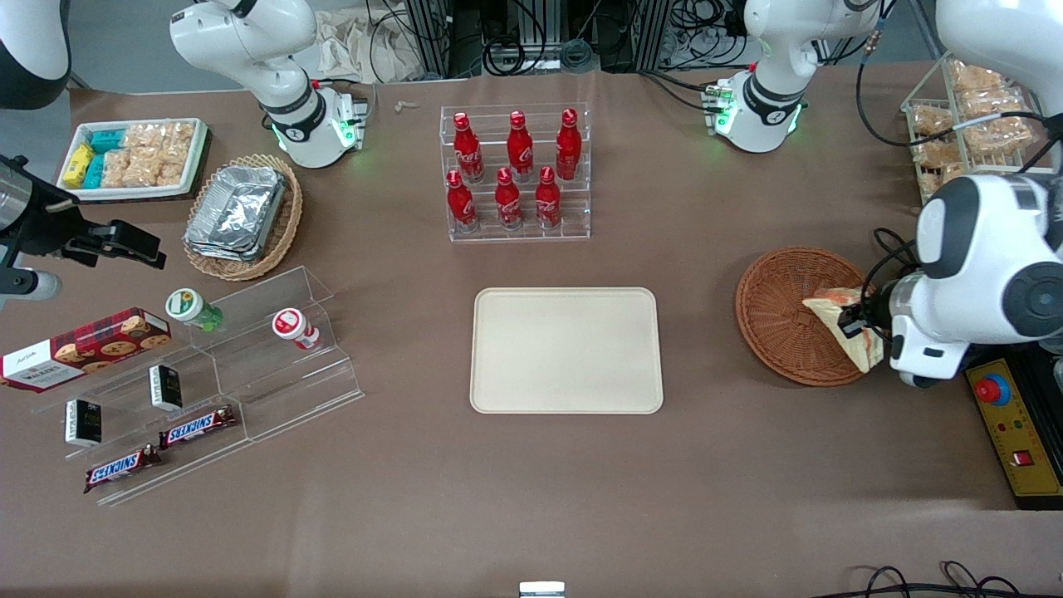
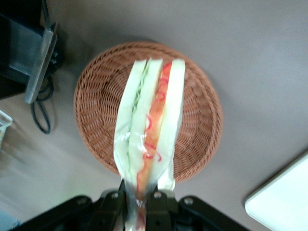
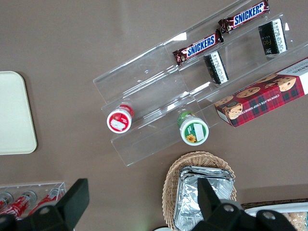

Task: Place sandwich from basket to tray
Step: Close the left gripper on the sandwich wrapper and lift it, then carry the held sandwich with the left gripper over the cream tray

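The sandwich [image 2: 151, 125] is held by the gripper [image 2: 142, 202], whose fingers [image 2: 156, 207] are closed narrowly on one end of the clear-wrapped wedge; in the left wrist view the white bread layers and the orange-red and green filling are seen edge-on, stretching away from the fingers over the basket [image 2: 96, 96]; the wedge is lifted clear of the wicker; in the front view the sandwich [image 1: 840, 320] is seen over the part of the basket [image 1: 772, 316] toward the working arm's end of the table, with the gripper [image 1: 855, 320] just at the basket's rim; the round reddish-brown basket is set on the brown table [image 1: 531, 498], well apart from the tray [image 1: 567, 350]; the cream tray is laid near the middle of the table, nearer to the front camera than the rack of red bottles [image 1: 515, 170]; nothing is carried on the tray; a corner of the tray [image 2: 284, 202] is also caught in the left wrist view, apart from the basket
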`<state>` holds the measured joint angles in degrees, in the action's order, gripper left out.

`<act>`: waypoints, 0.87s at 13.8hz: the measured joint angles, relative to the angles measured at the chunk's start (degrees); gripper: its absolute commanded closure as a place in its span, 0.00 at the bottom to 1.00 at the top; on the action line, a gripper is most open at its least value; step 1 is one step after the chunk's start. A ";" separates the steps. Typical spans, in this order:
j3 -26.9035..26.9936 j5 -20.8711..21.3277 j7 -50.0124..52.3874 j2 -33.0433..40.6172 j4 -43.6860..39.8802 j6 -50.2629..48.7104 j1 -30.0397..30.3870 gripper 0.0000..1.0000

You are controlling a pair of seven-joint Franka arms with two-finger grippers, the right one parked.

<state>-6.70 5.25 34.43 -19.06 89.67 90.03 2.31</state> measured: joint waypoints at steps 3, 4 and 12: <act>-0.14 0.00 -6.16 -1.80 -7.90 -4.86 -0.33 1.00; -0.49 0.00 -8.52 -2.03 -9.56 -5.77 -0.35 1.00; -2.67 2.57 -14.19 -2.95 -15.65 -7.38 -7.21 0.97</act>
<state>-9.37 7.83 20.25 -22.01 74.02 82.65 -4.89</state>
